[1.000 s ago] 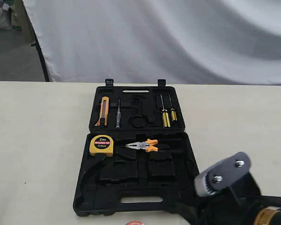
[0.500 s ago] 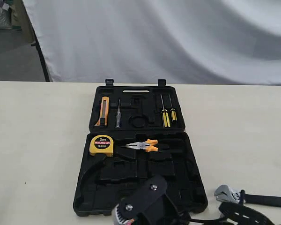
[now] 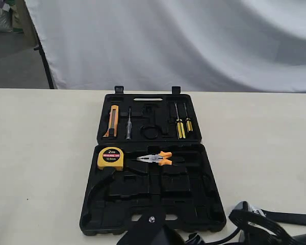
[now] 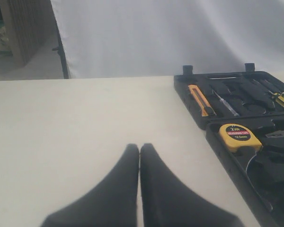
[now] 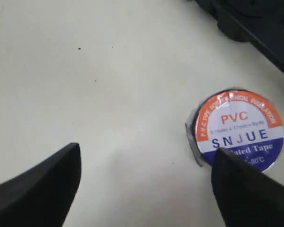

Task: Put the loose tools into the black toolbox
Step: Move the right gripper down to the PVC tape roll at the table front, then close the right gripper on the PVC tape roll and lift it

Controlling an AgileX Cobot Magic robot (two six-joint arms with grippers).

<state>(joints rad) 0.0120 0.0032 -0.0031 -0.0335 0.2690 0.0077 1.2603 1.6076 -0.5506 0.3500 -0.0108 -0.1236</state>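
The black toolbox (image 3: 194, 204) lies open in the middle of the table. The small tape roll (image 5: 236, 125), with an orange, white and blue PVC label, lies flat on the table just in front of the box. My right gripper (image 5: 146, 165) is open above the table beside it, and one fingertip (image 5: 236, 184) overlaps the roll's edge. The silver adjustable wrench (image 3: 243, 207) with its black handle lies at the front right, partly behind cables. No hammer is in view. My left gripper (image 4: 139, 147) is shut and empty over bare table beside the toolbox (image 4: 217, 146).
The toolbox holds a yellow tape measure (image 3: 110, 158), orange-handled pliers (image 3: 157, 158), a utility knife (image 3: 113, 120) and screwdrivers (image 3: 181, 123). The right arm (image 3: 150, 232) hides the front edge of the box in the exterior view. A white curtain hangs behind the table.
The right arm has swung left along the toolbox's front edge and sunk lower in the exterior view. The wrench at the front right has come into sight.
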